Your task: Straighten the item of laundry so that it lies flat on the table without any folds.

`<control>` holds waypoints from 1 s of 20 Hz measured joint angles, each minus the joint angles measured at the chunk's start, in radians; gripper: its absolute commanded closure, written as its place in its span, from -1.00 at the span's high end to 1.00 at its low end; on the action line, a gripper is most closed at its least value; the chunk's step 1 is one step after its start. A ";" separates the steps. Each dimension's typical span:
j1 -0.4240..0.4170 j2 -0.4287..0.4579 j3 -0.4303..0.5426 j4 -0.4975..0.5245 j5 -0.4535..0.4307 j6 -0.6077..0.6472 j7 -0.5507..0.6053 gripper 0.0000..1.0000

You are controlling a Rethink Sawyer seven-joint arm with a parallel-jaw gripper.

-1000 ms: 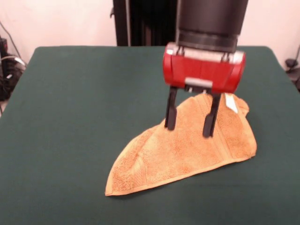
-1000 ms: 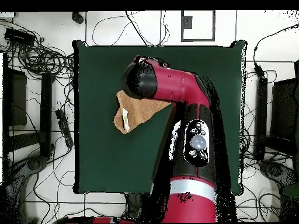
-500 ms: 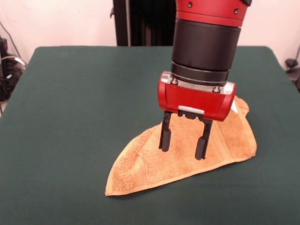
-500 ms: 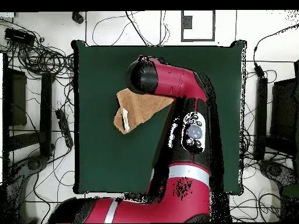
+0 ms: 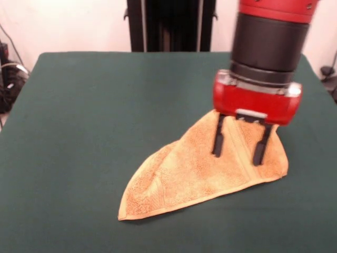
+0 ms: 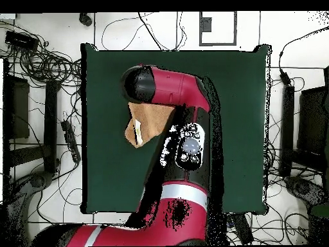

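Observation:
The orange-tan towel (image 5: 200, 174) lies folded into a rough triangle on the dark green table (image 5: 95, 116), at the right of the front view, with one point toward the lower left. My gripper (image 5: 238, 146) is open and empty, with its two black fingers pointing down well above the towel's right part. In the overhead view the red arm covers much of the towel (image 6: 146, 122); the small white label (image 6: 139, 134) shows at its left edge. The gripper itself is hidden there under the arm.
The robot's black pedestal (image 5: 169, 25) stands at the far side of the table in the front view. Cables and equipment (image 6: 45, 64) lie on the floor around the table in the overhead view.
My gripper has moved to the right over the towel in the front view, staying open. The towel has not moved.

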 measured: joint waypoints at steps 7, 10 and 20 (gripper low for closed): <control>0.056 0.007 -0.013 -0.004 0.061 0.012 0.000 1.00; 0.067 0.020 -0.019 -0.009 0.075 0.010 0.000 1.00; 0.076 0.112 -0.020 -0.036 0.096 -0.056 0.000 1.00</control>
